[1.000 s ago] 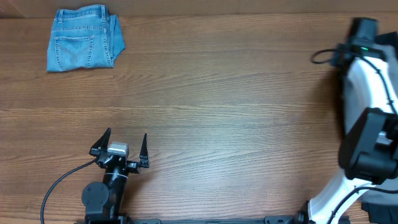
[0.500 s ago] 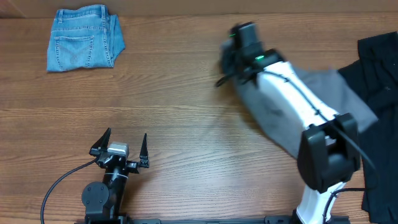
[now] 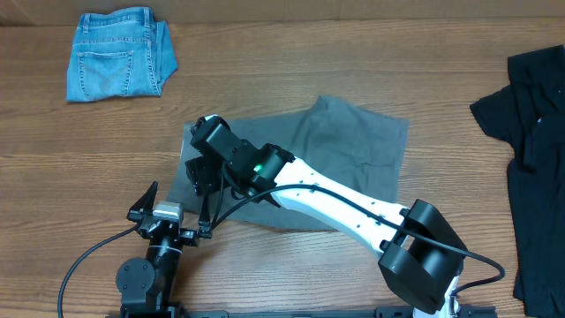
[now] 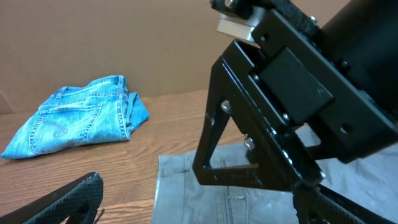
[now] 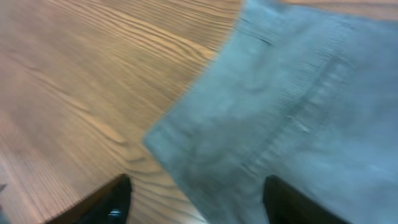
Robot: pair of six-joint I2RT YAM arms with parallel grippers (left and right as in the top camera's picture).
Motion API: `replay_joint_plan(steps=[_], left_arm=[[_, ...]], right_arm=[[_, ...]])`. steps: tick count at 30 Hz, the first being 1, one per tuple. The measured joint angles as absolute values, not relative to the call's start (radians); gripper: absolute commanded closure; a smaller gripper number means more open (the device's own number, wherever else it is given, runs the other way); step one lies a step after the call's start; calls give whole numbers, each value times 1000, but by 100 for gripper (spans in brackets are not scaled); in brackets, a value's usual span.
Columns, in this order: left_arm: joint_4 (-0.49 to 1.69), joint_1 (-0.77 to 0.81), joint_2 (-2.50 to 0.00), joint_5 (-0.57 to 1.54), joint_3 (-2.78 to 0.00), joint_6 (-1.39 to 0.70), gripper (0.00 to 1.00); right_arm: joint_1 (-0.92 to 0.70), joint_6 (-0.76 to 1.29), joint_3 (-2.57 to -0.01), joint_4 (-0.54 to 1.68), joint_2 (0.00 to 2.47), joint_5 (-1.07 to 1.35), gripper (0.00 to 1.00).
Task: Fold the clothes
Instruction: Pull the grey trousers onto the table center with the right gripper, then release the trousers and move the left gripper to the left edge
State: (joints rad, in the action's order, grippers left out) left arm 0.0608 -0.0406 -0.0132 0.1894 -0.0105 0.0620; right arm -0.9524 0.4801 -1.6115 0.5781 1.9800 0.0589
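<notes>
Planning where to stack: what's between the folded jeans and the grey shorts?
Only bare wooden table between jeans and grey shorts, shown overhead and in left wrist view.

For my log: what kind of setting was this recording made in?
Most likely a robot lab bench set up for laundry-folding trials, not a home. There is a wood-grain table, a plain brown board behind it, and only sample garments laid out: folded jeans, grey shorts and a black garment.
</notes>
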Motion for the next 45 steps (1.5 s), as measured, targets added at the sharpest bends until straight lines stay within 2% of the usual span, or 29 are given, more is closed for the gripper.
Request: replay_joint_plan(steps=[2, 6, 11, 16, 21, 27, 37, 45], left_arm=[[60, -41, -13, 189, -10, 62, 0], [60, -41, -13, 189, -10, 62, 0], [59, -41, -13, 189, -10, 62, 0], [59, -41, -13, 189, -10, 62, 0], [59, -41, -13, 189, -10, 62, 0], [59, -41, -13, 189, -10, 62, 0], [55, -41, -13, 195, -10, 36, 0], [5, -41, -13, 453, -22, -130, 0]], right_arm=[[-930, 485, -1624, 636, 1975, 40, 0], [-863, 495, -1660, 831, 1927, -22, 0], [-659, 498, -1727, 1121, 1763, -76, 0], [-494, 498, -1721, 1330, 1710, -81, 2], [-443, 528, -1619, 1367, 1736, -46, 2], [-449, 592, -1612, 1362, 1730, -30, 0], [-488, 614, -1609, 1463, 1591, -70, 0], [-498, 618, -1483, 1345, 1553, -82, 0]])
